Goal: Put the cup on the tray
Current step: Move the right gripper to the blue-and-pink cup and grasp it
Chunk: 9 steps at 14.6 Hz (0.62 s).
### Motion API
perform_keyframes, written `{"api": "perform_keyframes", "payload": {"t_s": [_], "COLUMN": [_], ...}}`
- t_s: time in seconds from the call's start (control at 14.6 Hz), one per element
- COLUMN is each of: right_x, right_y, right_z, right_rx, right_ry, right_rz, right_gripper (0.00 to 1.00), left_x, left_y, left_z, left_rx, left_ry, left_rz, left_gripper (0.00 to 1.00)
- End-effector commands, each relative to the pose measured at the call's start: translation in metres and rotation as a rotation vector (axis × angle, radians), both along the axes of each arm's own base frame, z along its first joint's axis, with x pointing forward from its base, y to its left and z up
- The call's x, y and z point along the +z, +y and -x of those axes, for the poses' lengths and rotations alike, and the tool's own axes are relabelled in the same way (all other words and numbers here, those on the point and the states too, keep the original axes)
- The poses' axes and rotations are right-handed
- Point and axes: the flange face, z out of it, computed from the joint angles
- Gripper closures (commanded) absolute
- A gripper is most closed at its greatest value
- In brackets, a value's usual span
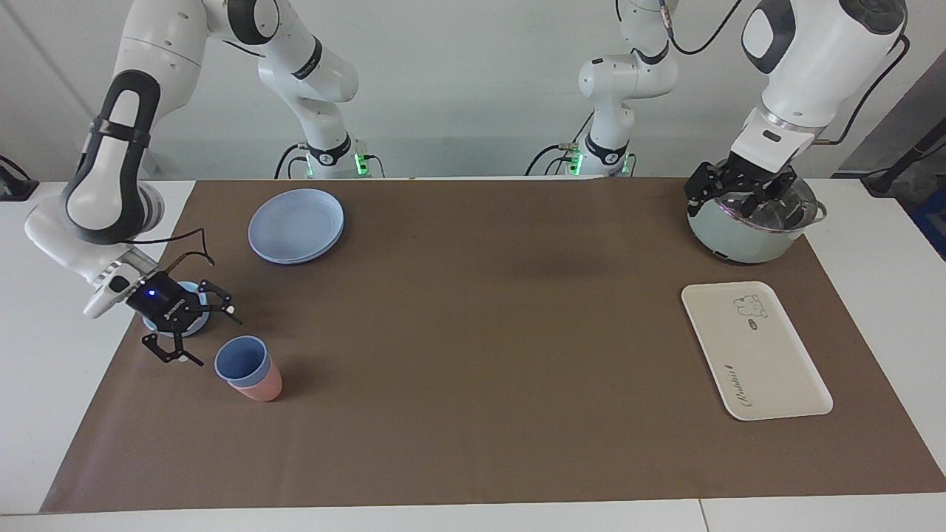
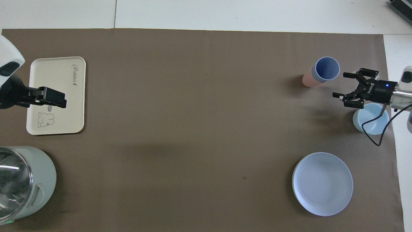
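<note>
— Two tumblers sit nested at the right arm's end of the brown mat: the small matte blue plastic cup (image 1: 241, 360) is seated inside a pink plastic cup of the same tapered shape (image 1: 260, 386); the pair stands upright, mouth up; why is the right gripper (image 1: 194, 330) turned sideways just beside it?

— Likely because a handleless tapered wall is easiest taken across its rim or flank; the fingers are spread wide and hold nothing; the gripper sits low, over the wide light-blue bowl (image 2: 370, 121) and short of the cup; no contact shows.

— And the goal?

— The cream-white rounded rectangular tray with a bear drawing and script lettering (image 1: 768, 369) lies bare, well apart, at the left arm's end; flat and smooth with a low lip, so a tumbler should stand steady there; my worry is the pink one lifting along with the blue, since nested plastic tends to stick.

— The other arm?

— The left gripper (image 1: 741, 196) waits high near the tray, clear of the pale green pot with a glass lid (image 1: 728, 233), fingers apart, empty; the round blue plate (image 1: 296, 224) lies nearer to the robots than the bowl, untouched.
</note>
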Motion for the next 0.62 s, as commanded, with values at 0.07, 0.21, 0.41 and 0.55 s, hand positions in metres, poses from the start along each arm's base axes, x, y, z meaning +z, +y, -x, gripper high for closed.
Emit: {"api": "perform_keyframes", "payload": {"t_s": [0.07, 0.21, 0.41, 0.55], "right_x": [-0.015, -0.013, -0.016, -0.029], "right_y": [0.008, 0.019, 0.022, 0.025], "right_z": [-0.018, -0.025, -0.026, -0.027], "right_rx": [-0.016, -0.042, -0.067, -0.074], "right_ry": [-0.064, -0.083, -0.086, -0.084], "right_rz": [-0.103, -0.134, -0.139, -0.16], "right_gripper": [0.0, 0.0, 0.0, 0.0], "left_x": [0.003, 0.003, 0.002, 0.002], "left_y": [0.001, 0.001, 0.001, 0.001], "left_z": [0.007, 0.007, 0.007, 0.007], "left_rx": [-0.001, -0.001, 0.001, 0.001], "left_ry": [-0.014, -0.011, -0.011, -0.014], "left_rz": [0.011, 0.011, 0.011, 0.011], "left_gripper": [0.0, 0.0, 0.0, 0.0]}}
